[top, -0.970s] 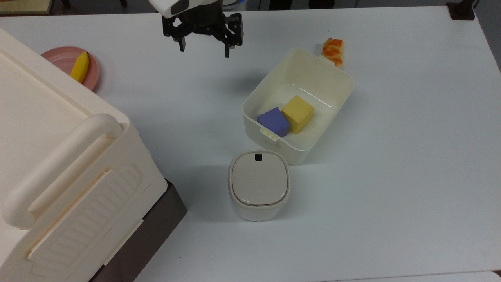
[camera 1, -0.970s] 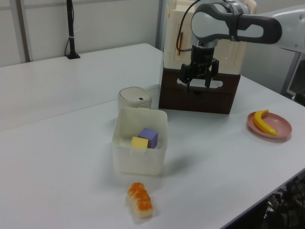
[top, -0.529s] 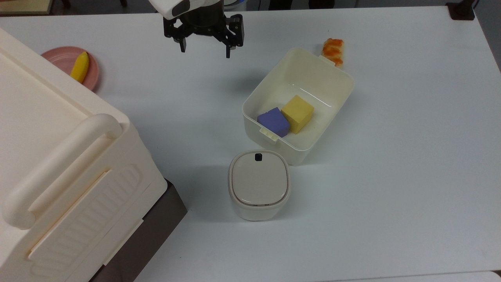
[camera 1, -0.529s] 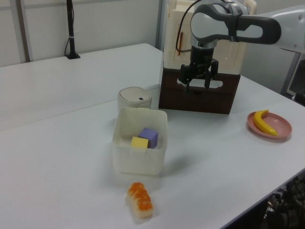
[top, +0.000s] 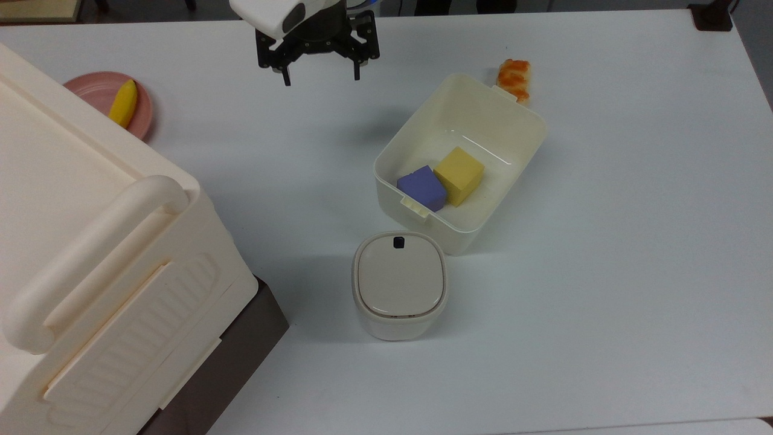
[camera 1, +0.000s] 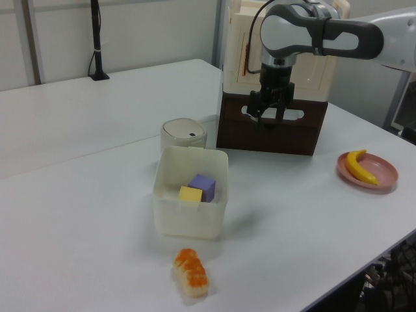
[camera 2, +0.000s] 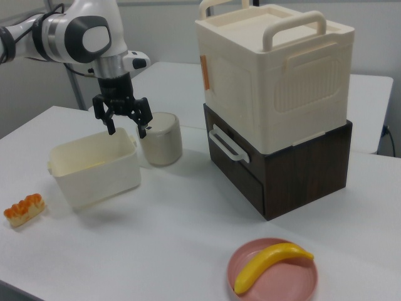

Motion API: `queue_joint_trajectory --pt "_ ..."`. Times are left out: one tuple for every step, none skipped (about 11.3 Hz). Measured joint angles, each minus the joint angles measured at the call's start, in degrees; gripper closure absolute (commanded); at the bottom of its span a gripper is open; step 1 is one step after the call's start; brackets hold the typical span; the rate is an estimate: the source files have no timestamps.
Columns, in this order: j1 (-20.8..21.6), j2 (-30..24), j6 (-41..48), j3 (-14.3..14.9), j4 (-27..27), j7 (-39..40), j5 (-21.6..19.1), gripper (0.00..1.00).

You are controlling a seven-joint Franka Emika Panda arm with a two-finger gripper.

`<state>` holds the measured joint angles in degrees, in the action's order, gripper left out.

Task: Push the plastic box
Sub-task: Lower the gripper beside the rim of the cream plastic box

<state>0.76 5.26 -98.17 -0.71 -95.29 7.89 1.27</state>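
Observation:
The plastic box (top: 483, 112) is a cream-white lidless tub standing askew at the table's middle, also seen from the sides (camera 1: 188, 218) (camera 2: 94, 175). Inside it lie a purple block (top: 421, 188) and a yellow block (top: 459, 175). My gripper (top: 321, 78) hangs open and empty above the table, apart from the box, toward the top view's upper left of it. In the left view the gripper (camera 1: 266, 119) shows in front of the brown cabinet. In the right view the gripper (camera 2: 127, 130) hovers over the box's far end.
A lidded canister (top: 400, 284) stands close to the box's near corner. A huge cream bin (top: 90, 241) on a brown drawer unit (camera 2: 282, 169) fills the top view's left. A pink plate (top: 84, 84) holds a banana (top: 122, 103). A sushi piece (top: 514, 75) lies by the box's far end.
The gripper has turned slightly about its axis and hardly shifted, still open. The box and everything else stay put.

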Motion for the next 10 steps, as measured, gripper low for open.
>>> queue_joint_trajectory --pt "-0.23 0.00 1.68 0.25 0.01 11.02 -0.38 0.00" --pt "-0.31 -0.01 2.88 0.82 0.04 20.43 -0.41 0.00" --pt "-0.39 -0.02 3.64 1.80 0.09 28.96 -0.43 0.00" --pt "-0.41 -0.06 3.91 2.93 0.12 34.71 -0.49 0.00" --pt "-0.23 -0.09 3.91 3.96 0.12 37.41 -0.54 0.00" --pt "1.09 -0.12 3.91 5.77 -0.11 39.85 -0.64 0.00" --pt "3.88 -0.26 3.78 8.44 -0.88 41.63 -0.73 0.00" --pt "6.44 -0.80 2.52 10.27 -2.66 42.41 -0.73 0.00" --pt "8.35 -1.66 0.15 11.06 -5.49 42.50 -0.73 0.00" --pt "9.84 -2.33 -2.07 11.34 -8.38 42.50 -0.73 0.00"
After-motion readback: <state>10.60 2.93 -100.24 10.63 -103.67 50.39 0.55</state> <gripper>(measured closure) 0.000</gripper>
